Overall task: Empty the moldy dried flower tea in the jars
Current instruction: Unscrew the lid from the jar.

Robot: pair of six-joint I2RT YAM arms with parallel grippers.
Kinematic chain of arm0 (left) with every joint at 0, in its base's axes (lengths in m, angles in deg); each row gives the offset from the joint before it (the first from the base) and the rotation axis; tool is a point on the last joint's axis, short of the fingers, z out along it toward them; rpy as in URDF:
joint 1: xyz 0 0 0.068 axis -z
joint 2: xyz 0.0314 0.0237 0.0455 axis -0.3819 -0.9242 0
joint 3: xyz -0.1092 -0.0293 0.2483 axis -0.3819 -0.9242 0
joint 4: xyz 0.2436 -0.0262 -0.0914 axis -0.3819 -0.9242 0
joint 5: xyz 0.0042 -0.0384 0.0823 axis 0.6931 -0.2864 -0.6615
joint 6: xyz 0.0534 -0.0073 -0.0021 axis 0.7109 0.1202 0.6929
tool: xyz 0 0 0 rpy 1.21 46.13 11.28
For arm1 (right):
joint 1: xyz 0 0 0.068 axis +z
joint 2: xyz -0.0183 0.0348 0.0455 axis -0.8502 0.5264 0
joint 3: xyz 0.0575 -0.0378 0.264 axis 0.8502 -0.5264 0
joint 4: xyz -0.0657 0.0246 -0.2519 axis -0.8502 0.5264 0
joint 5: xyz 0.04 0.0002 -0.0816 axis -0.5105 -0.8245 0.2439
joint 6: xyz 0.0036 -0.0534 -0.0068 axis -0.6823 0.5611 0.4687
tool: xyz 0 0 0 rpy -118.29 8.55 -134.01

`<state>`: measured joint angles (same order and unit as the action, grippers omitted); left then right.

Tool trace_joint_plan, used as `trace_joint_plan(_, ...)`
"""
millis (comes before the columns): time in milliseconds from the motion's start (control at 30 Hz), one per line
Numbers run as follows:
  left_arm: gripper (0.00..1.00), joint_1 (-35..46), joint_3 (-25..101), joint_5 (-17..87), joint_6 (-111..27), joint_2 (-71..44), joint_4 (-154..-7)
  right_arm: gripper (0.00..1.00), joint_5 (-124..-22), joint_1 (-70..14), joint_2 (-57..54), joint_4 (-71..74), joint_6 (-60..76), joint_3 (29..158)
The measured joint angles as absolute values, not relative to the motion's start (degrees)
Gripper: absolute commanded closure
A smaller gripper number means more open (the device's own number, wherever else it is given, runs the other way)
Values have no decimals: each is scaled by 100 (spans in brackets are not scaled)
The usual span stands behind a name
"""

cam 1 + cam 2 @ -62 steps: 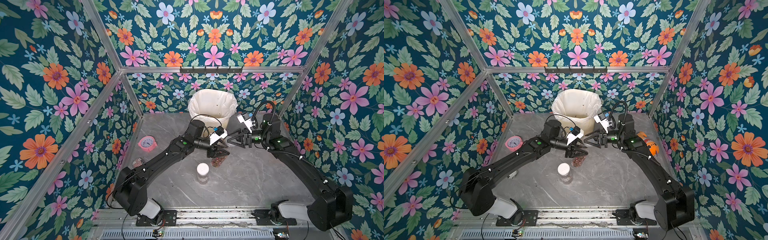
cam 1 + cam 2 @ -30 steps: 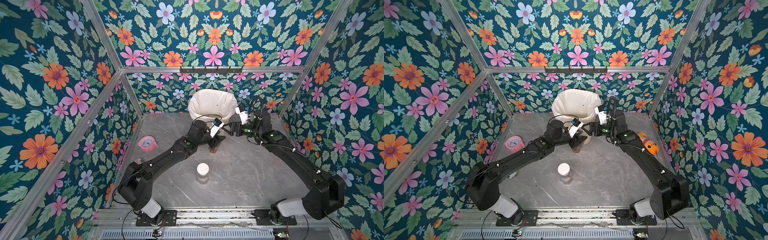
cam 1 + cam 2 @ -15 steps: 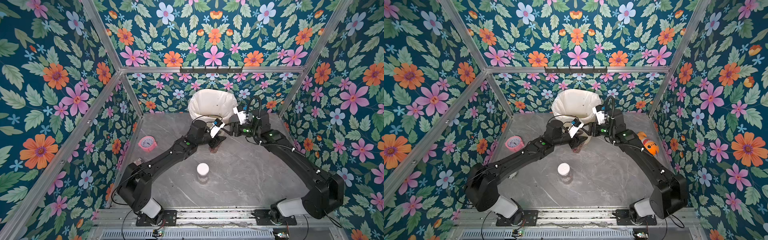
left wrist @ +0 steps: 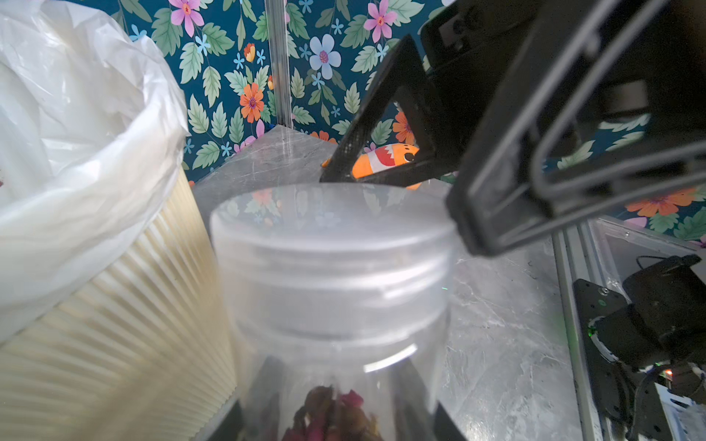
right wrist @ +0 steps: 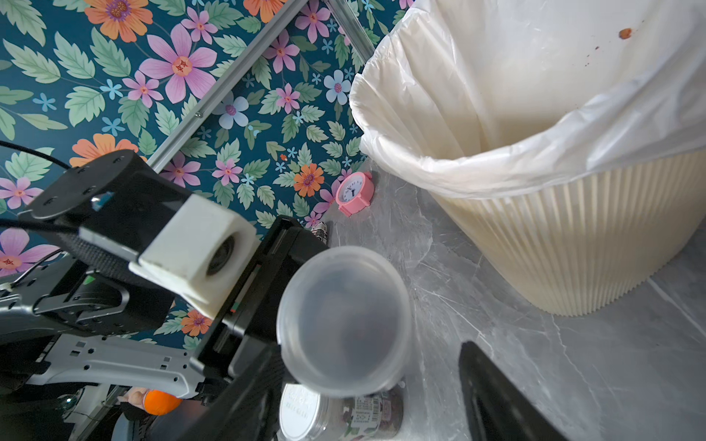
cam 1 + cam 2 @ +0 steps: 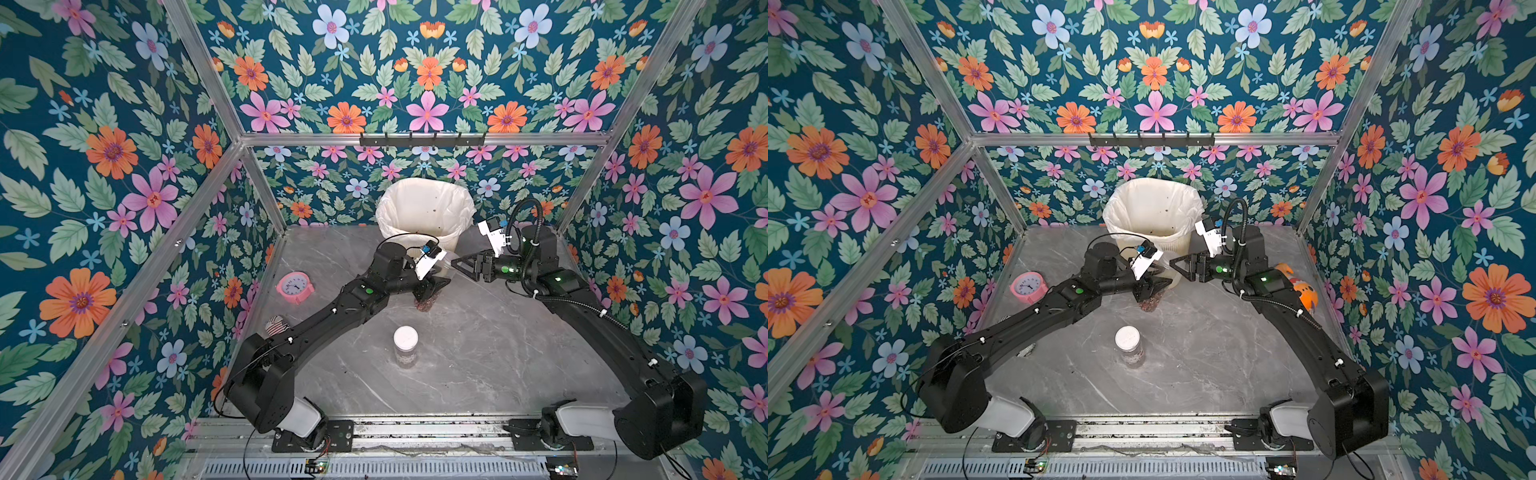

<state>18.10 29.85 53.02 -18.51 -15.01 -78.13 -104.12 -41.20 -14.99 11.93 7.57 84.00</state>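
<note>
Marble tabletop point(image 6: 478, 365) lay open around the white-lidded jar point(image 6: 405, 338) at lower centre; left gripper point(image 6: 432, 289) clamped the tilted jar point(image 6: 427, 302) of dried flower tea point(image 4: 336, 412) beside the bin point(image 6: 384, 212); right gripper point(image 6: 457, 266) jaws stood apart, flanking its lid point(image 5: 344, 320).

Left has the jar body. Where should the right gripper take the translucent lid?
Grip the translucent lid across its straight side wall, a finger on each opposite side, coming in from its flat top face. The left gripper clamps the jar below the lid, so only that round band is free.
</note>
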Motion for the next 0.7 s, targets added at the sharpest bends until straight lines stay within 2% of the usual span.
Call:
trace_joint_plan(567, 54, 1753, 2937, 5582, -1853, -1462, -7597, 23, -10388, -4192, -1927, 1446, 936, 8352)
trace_joint_plan(700, 54, 1753, 2959, 5582, -1844, -1507, -7590, 14, -10438, -3998, -1917, 1435, 918, 8387)
